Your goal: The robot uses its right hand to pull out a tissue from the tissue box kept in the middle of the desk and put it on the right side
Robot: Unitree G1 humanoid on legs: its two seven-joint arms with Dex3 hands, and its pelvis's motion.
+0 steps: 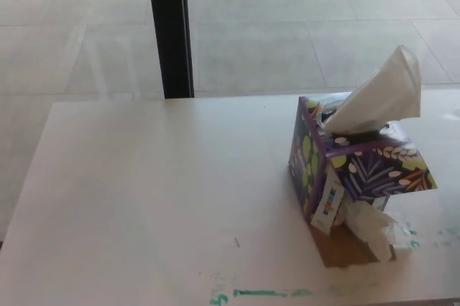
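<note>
Right of centre on the pale, smooth-topped bench (158, 198) stands a cube-shaped cardboard tissue box (356, 173) printed in purple with green, white and orange leaves. It sits with one corner turned toward the camera and rests flat on the surface, its front panel torn open and lifted as a flap. From the opening in the top of the box a white tissue (381, 94) rises in a tall, folded peak that leans toward the box's right side, well above the rim. A small white label with coloured marks (328, 205) hangs down the box's near corner. Just below the flap, touching its lower edge, lies a crumpled white tissue (375, 225), resting on a flat brown patch (345, 248) that shows under the flap; what that patch is cannot be told. Near the bench's front edge, below and left of the box, runs a smeared green line (277, 292), with fainter green marks to the box's lower right. Beyond the bench, behind and left of the box, a black upright post (169, 29) stands on a floor of large pale tiles (287, 26). Neither robot hand shows anywhere, so whether the fingers are apart or together cannot be told.
</note>
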